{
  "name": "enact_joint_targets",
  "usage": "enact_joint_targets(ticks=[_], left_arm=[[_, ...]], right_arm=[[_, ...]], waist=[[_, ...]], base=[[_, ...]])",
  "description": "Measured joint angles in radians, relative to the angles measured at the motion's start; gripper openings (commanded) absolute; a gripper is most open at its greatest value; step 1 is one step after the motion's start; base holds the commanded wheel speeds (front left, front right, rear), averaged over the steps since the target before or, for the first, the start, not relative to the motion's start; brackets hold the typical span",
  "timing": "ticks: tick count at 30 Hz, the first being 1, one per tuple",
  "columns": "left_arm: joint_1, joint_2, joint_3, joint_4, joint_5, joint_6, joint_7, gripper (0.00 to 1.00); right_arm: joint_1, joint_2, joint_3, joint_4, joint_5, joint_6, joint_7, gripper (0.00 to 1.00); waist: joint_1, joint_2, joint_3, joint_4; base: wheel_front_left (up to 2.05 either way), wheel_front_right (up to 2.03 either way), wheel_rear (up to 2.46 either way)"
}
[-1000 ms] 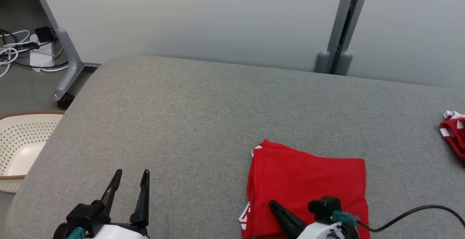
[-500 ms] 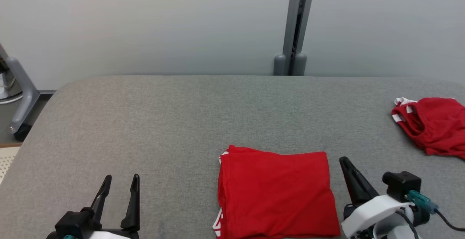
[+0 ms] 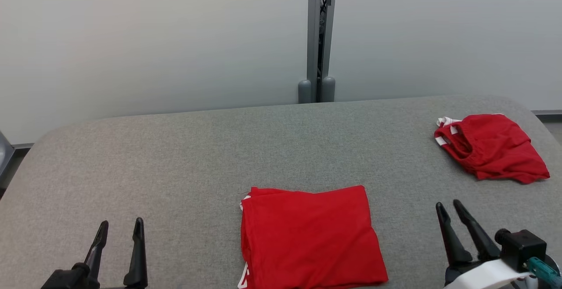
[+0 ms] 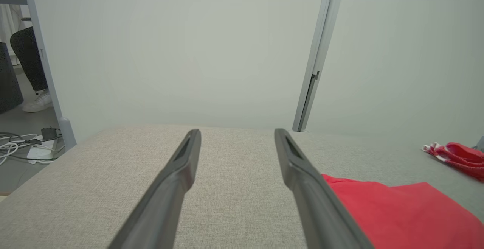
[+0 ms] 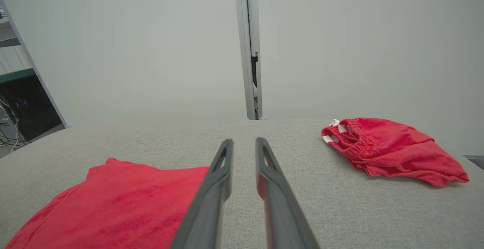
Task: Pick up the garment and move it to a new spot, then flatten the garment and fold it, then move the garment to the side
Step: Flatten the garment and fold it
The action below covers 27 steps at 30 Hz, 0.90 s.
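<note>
1. Two red garments lie on the grey padded table [image 3: 175,161]. The folded red garment [image 3: 309,236] sits at the near edge around the centre, a flat rectangle with white trim at its left edge. The crumpled red garment [image 3: 491,146] is at the far right, well apart from it.
2. The left gripper [image 3: 122,222] is raised over the table at the near left, fingers spread wide and empty, well apart from the folded piece.
3. The right gripper [image 3: 447,203] is at the near right, between the two garments and touching neither. Its fingers are parted by a narrow gap with nothing in it.
4. The head view gives the whole layout: both grippers, and a grey post [image 3: 317,38] between pale panels behind the table.
5. The left wrist view adds things off the table's left end: a person's dark leg [image 4: 24,59], a white shoe [image 4: 38,103] and cables [image 4: 15,148] on the floor.
6. The right wrist view adds the crumpled garment's gathered waistband with white tabs, and a dark rack [image 5: 26,105] at far left.
</note>
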Motion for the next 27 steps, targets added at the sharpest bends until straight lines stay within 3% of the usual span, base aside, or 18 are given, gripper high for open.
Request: enact_joint_targets(ticks=[14, 27], left_arm=[[0.086, -0.001, -0.003, -0.043, -0.002, 0.026, 0.0, 1.0], [0.118, 0.009, -0.021, -0.078, 0.035, 0.032, 0.0, 1.0]], right_arm=[[0.094, 0.033, -0.071, -0.094, -0.025, 0.0, 0.0, 1.0], [0.112, 0.042, -0.08, -0.093, -0.031, 0.0, 0.0, 1.0]], waist=[[0.0, 0.0, -0.026, -0.005], [0.0, 0.0, -0.026, 0.004]], base=[[0.0, 0.0, 0.0], [0.0, 0.0, 0.0]])
